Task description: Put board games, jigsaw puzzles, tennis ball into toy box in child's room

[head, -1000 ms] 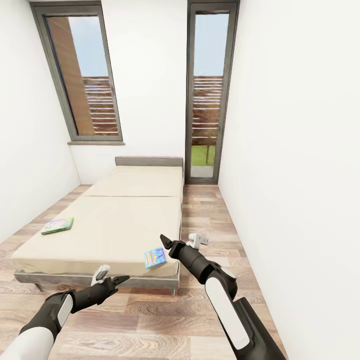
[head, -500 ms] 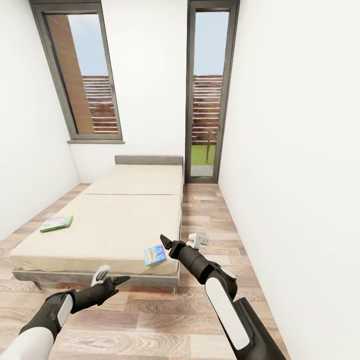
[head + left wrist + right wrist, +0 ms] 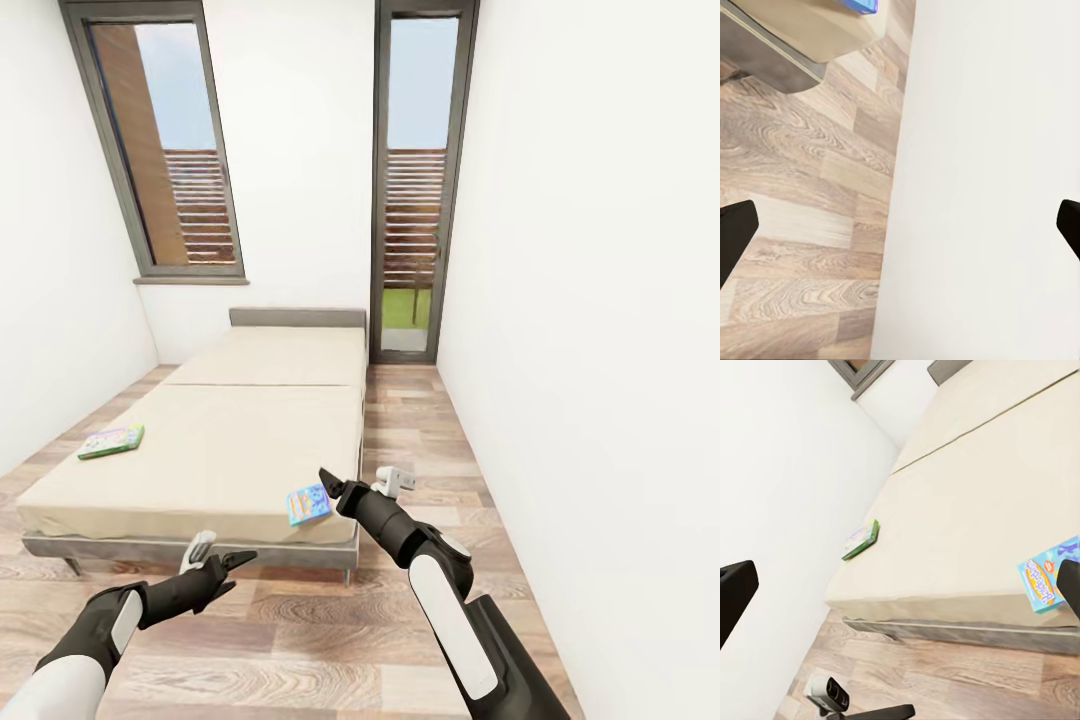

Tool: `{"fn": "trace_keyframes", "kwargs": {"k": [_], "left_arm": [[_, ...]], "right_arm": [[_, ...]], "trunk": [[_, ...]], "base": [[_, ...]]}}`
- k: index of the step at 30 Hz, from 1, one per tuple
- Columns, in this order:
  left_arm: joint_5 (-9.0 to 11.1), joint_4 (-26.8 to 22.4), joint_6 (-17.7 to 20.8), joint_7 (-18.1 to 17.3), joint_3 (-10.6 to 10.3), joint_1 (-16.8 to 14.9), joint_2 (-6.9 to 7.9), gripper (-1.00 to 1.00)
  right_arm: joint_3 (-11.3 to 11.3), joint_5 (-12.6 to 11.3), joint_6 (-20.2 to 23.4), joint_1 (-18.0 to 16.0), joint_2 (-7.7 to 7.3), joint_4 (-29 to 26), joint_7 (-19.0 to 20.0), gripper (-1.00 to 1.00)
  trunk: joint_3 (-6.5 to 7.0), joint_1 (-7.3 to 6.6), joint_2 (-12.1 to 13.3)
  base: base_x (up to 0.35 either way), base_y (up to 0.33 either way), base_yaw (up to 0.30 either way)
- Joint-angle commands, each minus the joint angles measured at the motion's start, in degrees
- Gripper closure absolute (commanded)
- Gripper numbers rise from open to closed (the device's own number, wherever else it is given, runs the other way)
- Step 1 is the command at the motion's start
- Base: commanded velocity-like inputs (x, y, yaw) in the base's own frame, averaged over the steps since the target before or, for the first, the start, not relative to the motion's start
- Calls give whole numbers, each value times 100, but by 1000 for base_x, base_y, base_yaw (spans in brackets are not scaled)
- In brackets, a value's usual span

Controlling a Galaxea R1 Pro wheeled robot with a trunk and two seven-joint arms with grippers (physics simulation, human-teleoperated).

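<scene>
Two board games lie on the beige bed (image 3: 210,450). The green board game (image 3: 111,441) rests near the bed's left edge. The blue board game (image 3: 308,504) sits at the near right corner. My right gripper (image 3: 330,485) hovers open just right of the blue game, a little above the bed corner. In the right wrist view the blue game (image 3: 1050,583) lies beside one fingertip, and the green game (image 3: 862,539) is farther off. My left gripper (image 3: 235,562) is open and empty over the floor in front of the bed. The table, toy box, puzzles and tennis ball are out of view.
A white wall (image 3: 590,300) runs close along the right, leaving a narrow strip of wood floor (image 3: 410,440) beside the bed. A window (image 3: 165,150) and a glass door (image 3: 412,190) are at the far end. The left wrist view looks at the bed corner (image 3: 817,37) and the wall.
The whole picture has shifted slightly upward, so the camera has moved. The right arm keeps the same pose, the left gripper has shifted slightly, and both board games lie where they were.
</scene>
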Motion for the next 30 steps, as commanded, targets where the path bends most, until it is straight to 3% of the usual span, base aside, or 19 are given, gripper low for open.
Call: {"fn": "trace_keyframes", "kwargs": {"k": [1,13,30], "left_arm": [[-41,-2,79,-37,50,-7,-4,-100],[-40,-2,628,-49,92,-7,-5,-100],[-32,-2,964,-68,107,-7,4,-100]], "right_arm": [[5,-61,15,-3,-2,-8,-55,-100],[5,-61,8,1,-3,-9,-55,-100],[4,-61,-186,5,-22,39,-53,-100]], "trunk": [[-24,22,-45],[-240,286,-526],[-545,659,-1208]], "base": [[0,0,0],[0,0,0],[0,0,0]]}}
